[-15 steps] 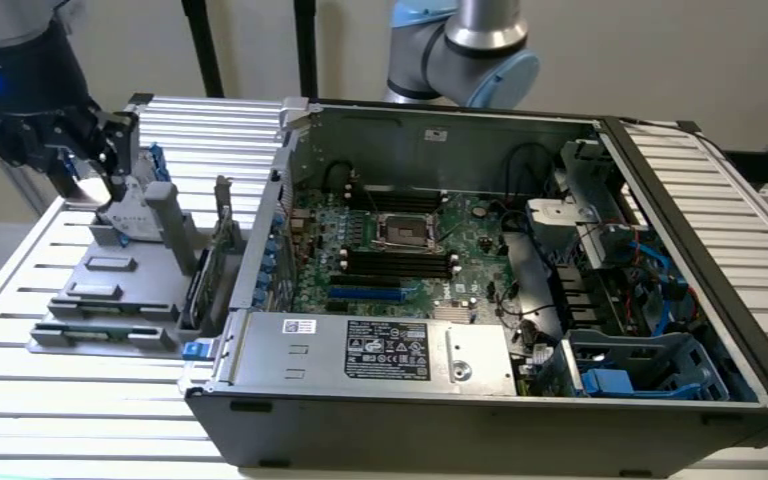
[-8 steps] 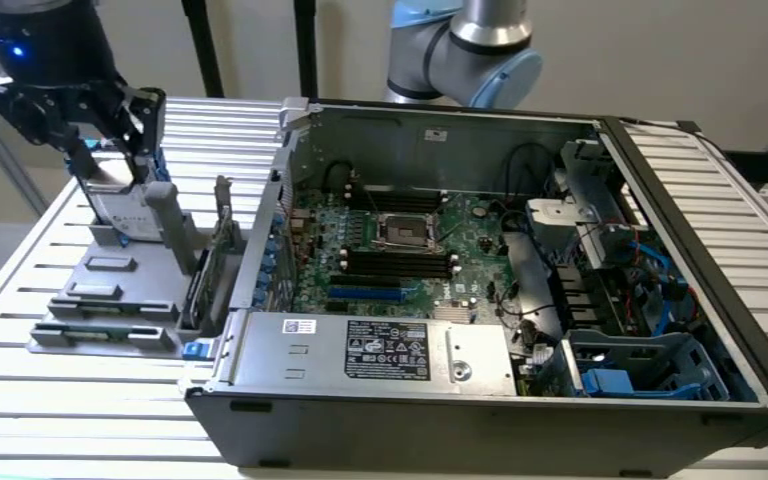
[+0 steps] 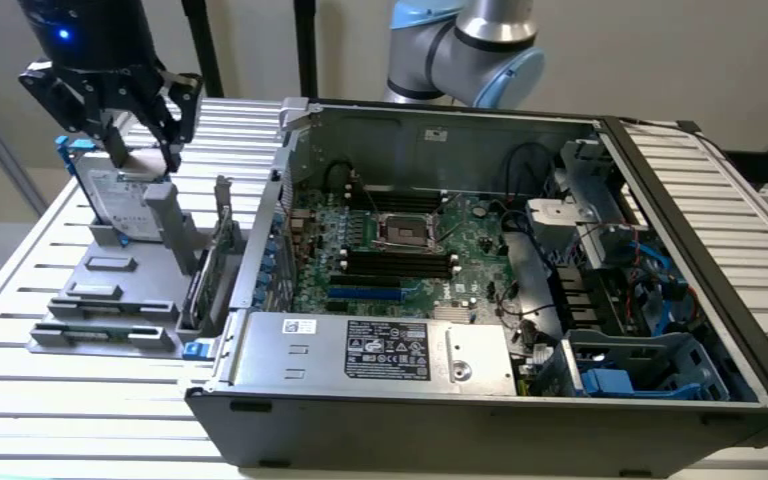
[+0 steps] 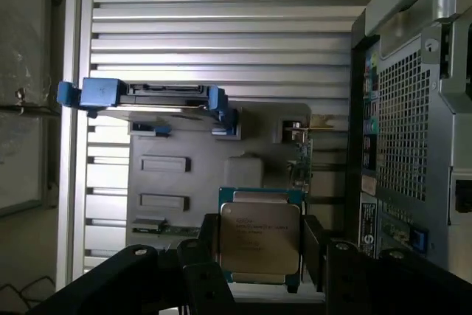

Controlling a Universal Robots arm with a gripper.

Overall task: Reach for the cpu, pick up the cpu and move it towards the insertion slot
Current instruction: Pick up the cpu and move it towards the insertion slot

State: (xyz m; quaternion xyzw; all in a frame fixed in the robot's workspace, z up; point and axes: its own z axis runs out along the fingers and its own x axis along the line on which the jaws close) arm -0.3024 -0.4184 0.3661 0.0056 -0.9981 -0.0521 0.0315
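My gripper (image 3: 144, 152) hangs above the grey fixture plate (image 3: 104, 300) at the exterior view's left, well outside the open computer case. It is shut on the cpu (image 4: 259, 243), a square chip with a silver-grey top and green edge, gripped on two opposite sides by the black fingers (image 4: 209, 256). In the exterior view the cpu (image 3: 145, 160) is a pale sliver between the fingertips. The insertion slot (image 3: 407, 232), a silvery frame round a dark centre, lies on the motherboard inside the case, off to the exterior view's right of the gripper.
A silver hard drive with blue rails (image 3: 124, 205) stands upright on the fixture just below the gripper, also seen as the hard drive (image 4: 151, 97). The case's side wall (image 3: 277, 200) rises between fixture and motherboard. Memory slots (image 3: 391, 265) and a power supply (image 3: 371, 350) lie near the socket.
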